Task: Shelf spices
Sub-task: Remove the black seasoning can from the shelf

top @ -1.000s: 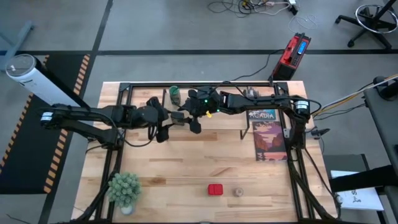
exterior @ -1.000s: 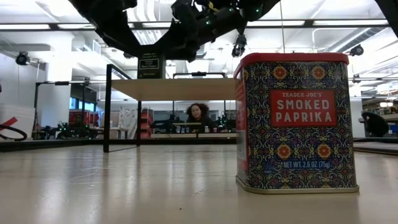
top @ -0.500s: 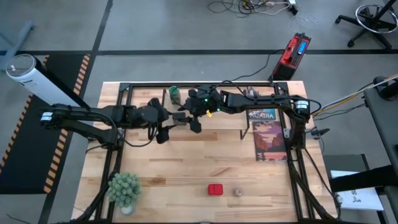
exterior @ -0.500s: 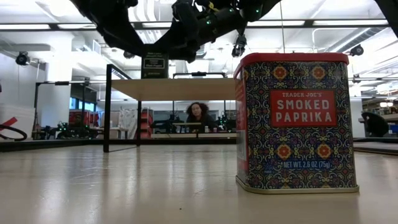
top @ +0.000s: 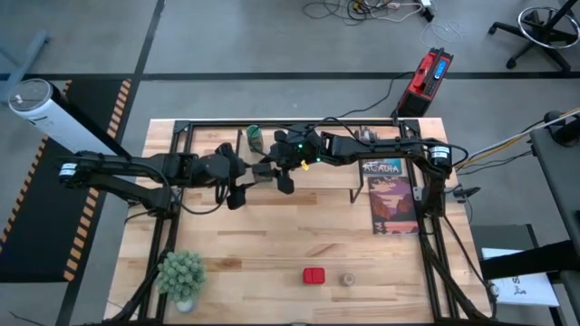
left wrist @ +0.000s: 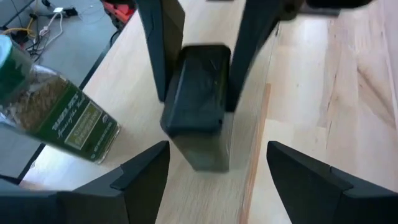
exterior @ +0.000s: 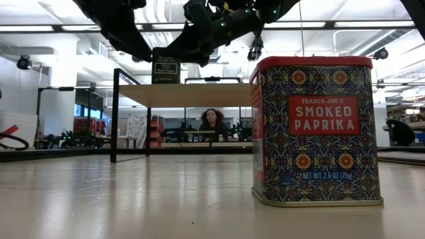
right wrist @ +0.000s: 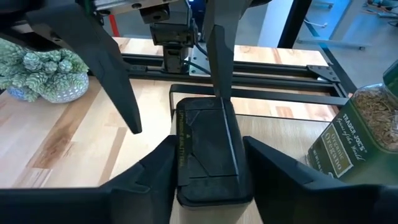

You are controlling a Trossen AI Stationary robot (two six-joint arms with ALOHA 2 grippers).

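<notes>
Spices sit in two groups. On the shelf (top: pixel 313 172) at the far side of the table (top: pixel 272 244), the dark square tin (right wrist: pixel 207 149) stands between the two grippers, and the green-capped jar (top: pixel 255 138) stands just beside it, toward the far edge. In the right wrist view this jar (right wrist: pixel 354 134) shows a green label and dried flakes through its clear wall; in the left wrist view it (left wrist: pixel 59 106) appears tilted beside the tin (left wrist: pixel 199 106).

Right gripper (right wrist: pixel 208 177) reaches in over the shelf, and its two dark fingers (right wrist: pixel 149 180) press against the tin's opposite sides, pinching it. Left gripper (left wrist: pixel 214 168) faces it from the other side, its fingers (left wrist: pixel 134 174) spread wide and clear of the tin, one on each side. From above, the two grippers meet near the left end of the shelf, left gripper (top: pixel 237 186) and right gripper (top: pixel 276 174) close together.

Near the front edge of the table, well apart from the shelf, the red square tin (top: pixel 314 275) stands upright with the round tan-brown jar (top: pixel 347 280) just beside it. In the low view the red tin (exterior: pixel 315 129) fills the foreground and reads "Smoked Paprika". A small potted plant (top: pixel 182 274) stands at the front left corner, and a book (top: pixel 391 195) lies flat on the right side of the table.
</notes>
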